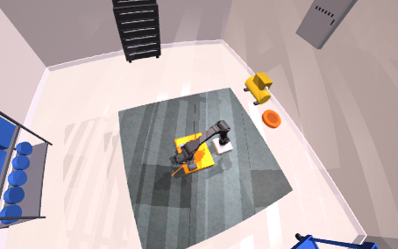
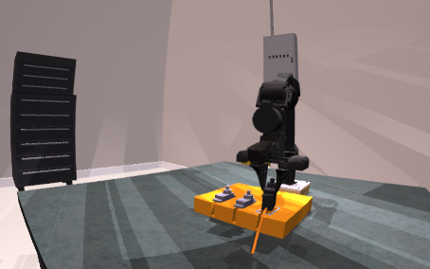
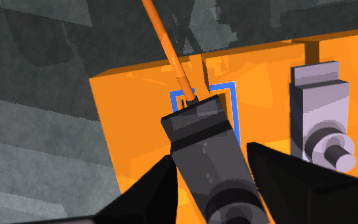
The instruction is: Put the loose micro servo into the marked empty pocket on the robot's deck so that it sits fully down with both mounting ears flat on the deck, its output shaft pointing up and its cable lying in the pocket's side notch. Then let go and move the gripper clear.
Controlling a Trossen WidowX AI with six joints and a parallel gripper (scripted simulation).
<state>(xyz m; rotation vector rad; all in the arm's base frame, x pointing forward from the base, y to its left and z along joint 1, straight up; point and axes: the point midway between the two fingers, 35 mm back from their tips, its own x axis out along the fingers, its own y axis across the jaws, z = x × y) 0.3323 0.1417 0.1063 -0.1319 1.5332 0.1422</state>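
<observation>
My gripper is shut on the dark micro servo, held over the blue-marked pocket. The servo's output shaft points up. In the wrist view the servo is turned at an angle to the pocket outline and hides most of the pocket. The orange cable runs from the servo's end out past the deck's edge, beside the side notch. Whether the servo touches the orange deck I cannot tell.
Two grey servos sit in the deck's other pockets; one of them is close to the right finger in the wrist view. The deck lies on a dark green mat. The white arm base stands beside the deck.
</observation>
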